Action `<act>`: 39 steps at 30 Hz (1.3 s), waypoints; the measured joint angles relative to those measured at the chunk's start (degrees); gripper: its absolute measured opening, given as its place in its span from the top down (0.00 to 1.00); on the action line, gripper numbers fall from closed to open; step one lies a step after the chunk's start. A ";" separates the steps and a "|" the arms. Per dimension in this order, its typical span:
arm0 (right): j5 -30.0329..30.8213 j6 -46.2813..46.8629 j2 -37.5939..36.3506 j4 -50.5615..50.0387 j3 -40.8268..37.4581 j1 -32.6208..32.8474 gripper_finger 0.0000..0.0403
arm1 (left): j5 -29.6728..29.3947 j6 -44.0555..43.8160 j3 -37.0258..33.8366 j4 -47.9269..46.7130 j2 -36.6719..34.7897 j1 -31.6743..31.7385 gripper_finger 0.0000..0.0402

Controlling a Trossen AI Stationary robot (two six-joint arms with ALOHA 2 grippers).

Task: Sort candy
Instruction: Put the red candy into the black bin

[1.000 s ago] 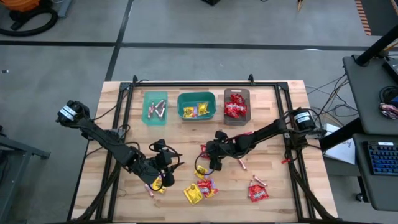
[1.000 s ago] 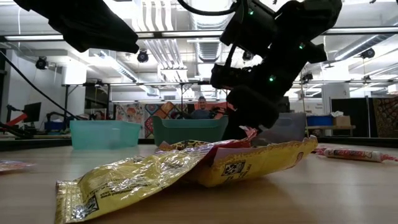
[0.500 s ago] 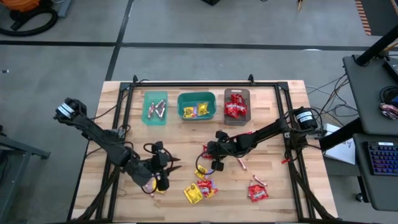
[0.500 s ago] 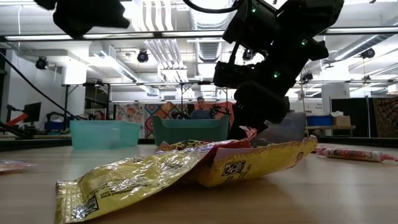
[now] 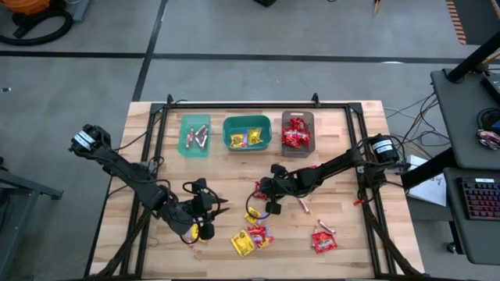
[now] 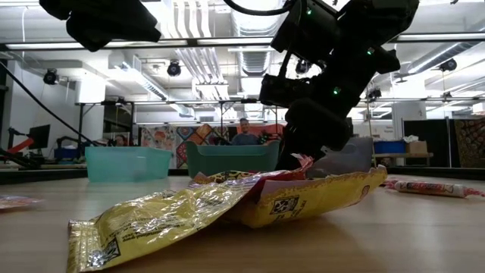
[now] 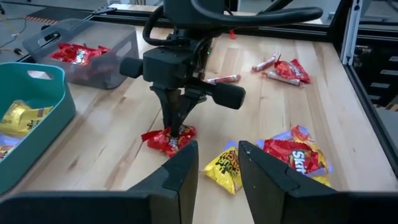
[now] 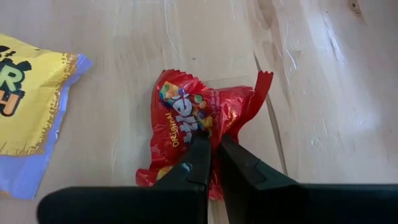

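The left gripper's [image 7: 216,168] jaws are seen standing apart with nothing between them, raised over the table [image 5: 344,234]. The right gripper's [image 8: 210,157] jaws are pressed together on a red packet [image 8: 193,121], which is pinched where it lies on the wood.

Going left to right in the high view: the left gripper [image 5: 205,220] is found at the near left of the table, with a yellow packet [image 5: 200,234] partly hidden just under it and a stick [image 5: 187,236] at its near-left side. To its right, nearer the table's front edge, a yellow packet [image 5: 242,244] and red packets [image 5: 260,236] are piled together. Another yellow packet [image 7: 225,168] is seen just ahead of the open jaws in the left wrist view.

Beyond and to the right, the right gripper [image 5: 257,190] is set at mid-table, its red packet [image 7: 168,138] under its tips. A stick [image 5: 303,204] lies to its right, and farther right and nearer the front a red packet [image 5: 323,242] lies with a stick [image 5: 325,227] touching it.

At the far side, well beyond both grippers, three bins are lined up: a teal bin [image 5: 194,136] holding sticks, a green bin [image 5: 247,133] holding yellow packets, and a grey bin [image 5: 297,133] holding red packets.

In the low view a yellow packet [image 6: 227,208] fills the foreground.
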 joint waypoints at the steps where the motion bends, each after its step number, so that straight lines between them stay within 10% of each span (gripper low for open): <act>1: 0.00 0.00 0.00 0.01 0.00 0.00 0.96 | 0.00 0.00 0.00 0.05 0.00 0.00 0.76; 26: 0.02 -1.19 -2.18 -0.07 0.00 0.00 0.96 | 0.00 0.21 0.00 0.03 0.00 0.00 0.76; 39: 0.29 -2.65 -15.57 -4.81 0.00 -1.19 0.98 | -0.94 2.56 0.00 0.05 0.00 0.00 0.76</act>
